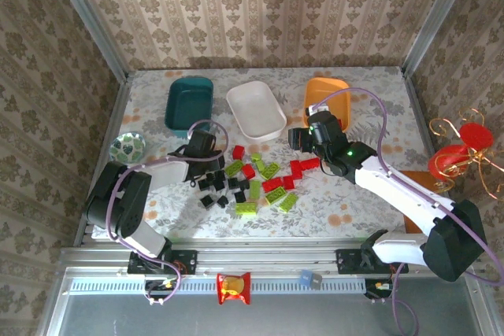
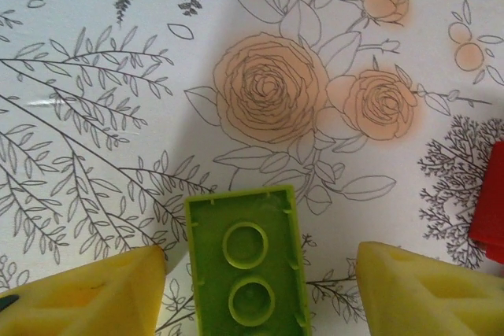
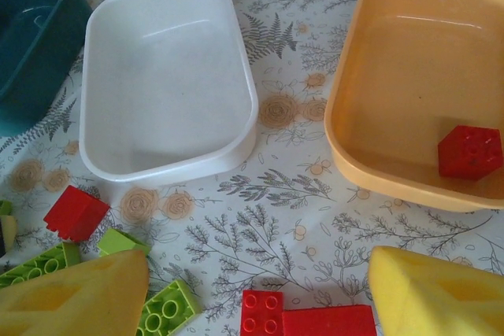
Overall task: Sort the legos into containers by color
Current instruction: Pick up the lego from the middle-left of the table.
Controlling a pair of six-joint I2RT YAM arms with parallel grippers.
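The legos [image 1: 252, 182] are lying in a loose scatter on the middle of the flowered tabletop [image 1: 331, 202], black ones to the left, lime green through the centre and red toward the right, all on the near side of the three tubs. The teal tub [image 1: 189, 102], white tub [image 1: 256, 110] and orange tub [image 1: 331, 90] are standing in a row along the far side, teal at the left, orange at the right, the white one turned at an angle between them. One red brick [image 3: 470, 151] is resting inside the orange tub, close to its near wall. A lime green brick [image 2: 248, 273] is lying on the cloth with its hollow underside facing up, between the yellow fingers [image 2: 87, 293] of the left jaws. Those jaws are standing open, with a strip of cloth showing on either side of the brick, so they are gripping nothing. The right jaws are hanging open too and holding nothing, their fingers [image 3: 433, 293] spread above two red pieces [image 3: 315, 322] lying against each other, with lime pieces [image 3: 165, 312] beside the other finger. From above, the left arm [image 1: 150, 175] is reaching in from the left and the right arm [image 1: 394, 186] from the right, its wrist partly covering the orange tub. A small round patterned dish [image 1: 128, 145] is sitting near the left edge.
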